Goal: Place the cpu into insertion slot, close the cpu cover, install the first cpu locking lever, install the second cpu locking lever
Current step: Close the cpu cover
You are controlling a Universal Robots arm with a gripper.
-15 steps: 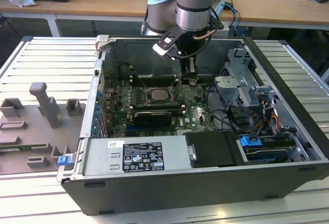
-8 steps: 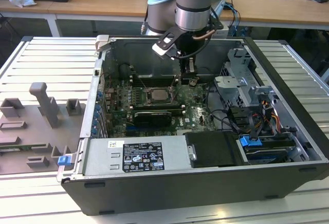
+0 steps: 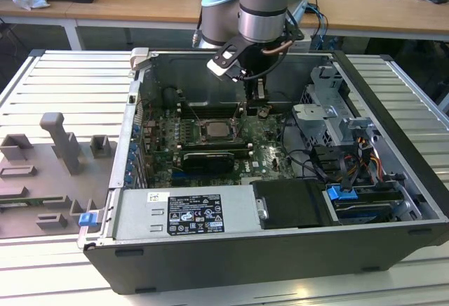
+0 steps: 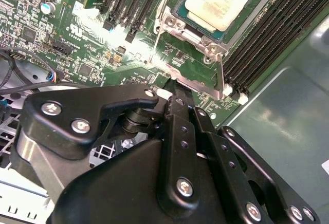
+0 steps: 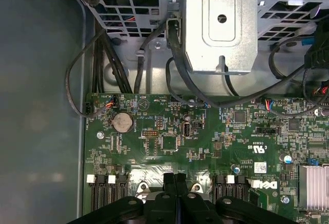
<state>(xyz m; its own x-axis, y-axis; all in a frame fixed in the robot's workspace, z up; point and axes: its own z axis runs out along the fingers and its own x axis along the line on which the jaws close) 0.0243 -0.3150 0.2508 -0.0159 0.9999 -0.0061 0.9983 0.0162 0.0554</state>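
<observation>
Second wrist view: cpu [image 4: 218,0] sits flat in the slot [image 4: 175,24], pale face up, silvery rim round it. I cannot tell whether the cover is down over it. A thin metal lever [image 4: 221,72] runs from a slot corner toward the gripper [image 4: 176,88]. The gripper tip is just beside the slot's edge, at a silvery tab; I cannot tell if they touch.

First wrist view: fingers [image 5: 169,183] are pressed together with no gap, and nothing is seen between them.

Black memory slots [image 4: 267,34] flank the slot on both sides, on the green board [image 5: 154,154]. A grey drive cage [image 5: 221,29] with cables is past the board's edge.

Exterior view: the arm reaches into the open case [image 3: 280,257], with the gripper just to the exterior view's right of the cpu.
</observation>
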